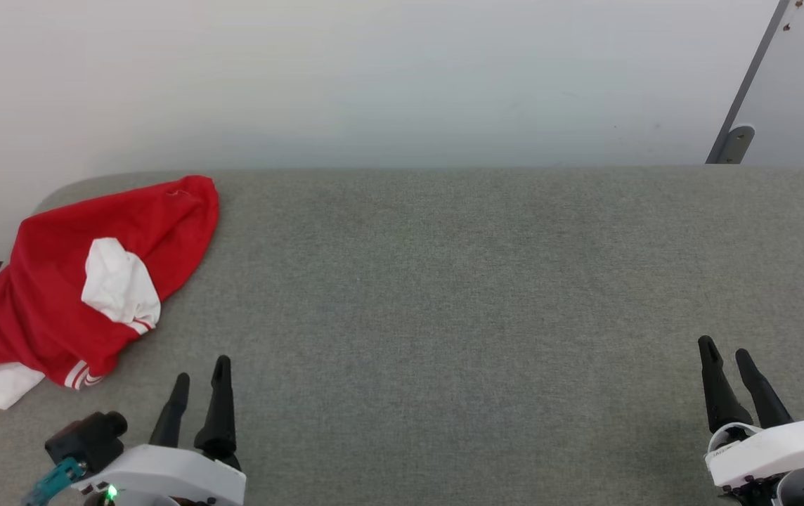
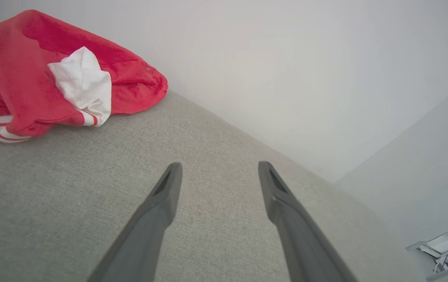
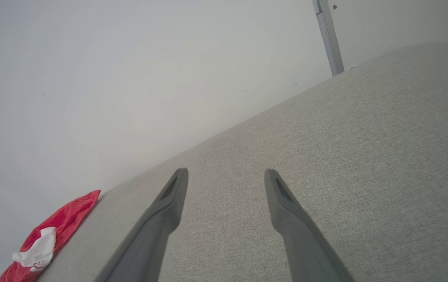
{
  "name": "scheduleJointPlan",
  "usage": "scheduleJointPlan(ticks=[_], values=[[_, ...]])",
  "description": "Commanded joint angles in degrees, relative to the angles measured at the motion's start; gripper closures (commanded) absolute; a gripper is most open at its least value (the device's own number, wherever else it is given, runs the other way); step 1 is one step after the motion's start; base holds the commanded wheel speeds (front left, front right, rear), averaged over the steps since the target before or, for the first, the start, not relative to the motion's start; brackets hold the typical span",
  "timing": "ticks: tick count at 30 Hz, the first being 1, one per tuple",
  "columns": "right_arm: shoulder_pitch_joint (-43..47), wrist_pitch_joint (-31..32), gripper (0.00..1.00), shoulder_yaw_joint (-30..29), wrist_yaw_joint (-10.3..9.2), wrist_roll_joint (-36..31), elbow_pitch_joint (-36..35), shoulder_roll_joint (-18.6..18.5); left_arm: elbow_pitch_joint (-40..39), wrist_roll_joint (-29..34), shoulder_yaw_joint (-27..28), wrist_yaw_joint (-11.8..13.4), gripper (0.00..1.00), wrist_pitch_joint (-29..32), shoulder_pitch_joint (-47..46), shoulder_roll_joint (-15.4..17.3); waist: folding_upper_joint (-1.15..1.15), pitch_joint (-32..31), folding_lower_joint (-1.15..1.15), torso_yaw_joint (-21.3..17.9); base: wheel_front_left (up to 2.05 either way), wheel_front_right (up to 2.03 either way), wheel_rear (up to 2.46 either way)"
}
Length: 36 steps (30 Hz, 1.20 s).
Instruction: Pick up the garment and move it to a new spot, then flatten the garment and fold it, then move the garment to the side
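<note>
Garment (image 1: 36, 302) lies bunched along the table's (image 1: 444, 281) left edge, toward the far corner. Looks soft, light and limp, so likely to sag. Suggested hold: striped hem (image 1: 77, 374). Left pincer (image 1: 202, 371) and right pincer (image 1: 723, 348) both wide, empty.

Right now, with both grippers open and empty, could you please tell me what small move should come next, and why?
Probably reach the left gripper forward and leftward toward the garment. It lies crumpled and untouched at the left end of the table, and the open left gripper is far nearer to it than the right gripper.
</note>
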Motion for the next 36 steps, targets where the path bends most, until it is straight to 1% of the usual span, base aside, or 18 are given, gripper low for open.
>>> scheduleJointPlan(ticks=[1,5,12,36], values=[[-1.02,-0.53,0.00,-0.38,-0.04,-2.49,-0.70,-0.48,-0.93,2.54,0.02,0.33,0.00,-0.63,-0.88,0.41,0.00,-0.01,0.00,-0.06,0.00,0.00,0.00],[-0.95,-0.81,0.00,-0.62,-0.04,-5.89,-0.89,-0.48,-1.41,5.86,0.41,0.17,0.00,-1.30,-0.71,0.58,0.00,-0.02,0.00,-0.19,0.00,0.00,0.00],[-0.75,-1.50,0.00,-0.82,-0.05,-10.60,-1.45,-0.70,-2.01,10.73,0.86,-1.08,0.00,-2.30,-0.40,0.69,0.00,-0.01,0.00,-0.34,0.00,0.00,0.00],[-0.99,-4.62,0.00,-1.08,-0.06,-22.15,-2.35,-1.79,-3.57,25.19,2.09,-3.00,0.00,-5.39,0.82,-0.20,0.00,-0.10,0.00,-0.65,0.00,0.00,0.00]])
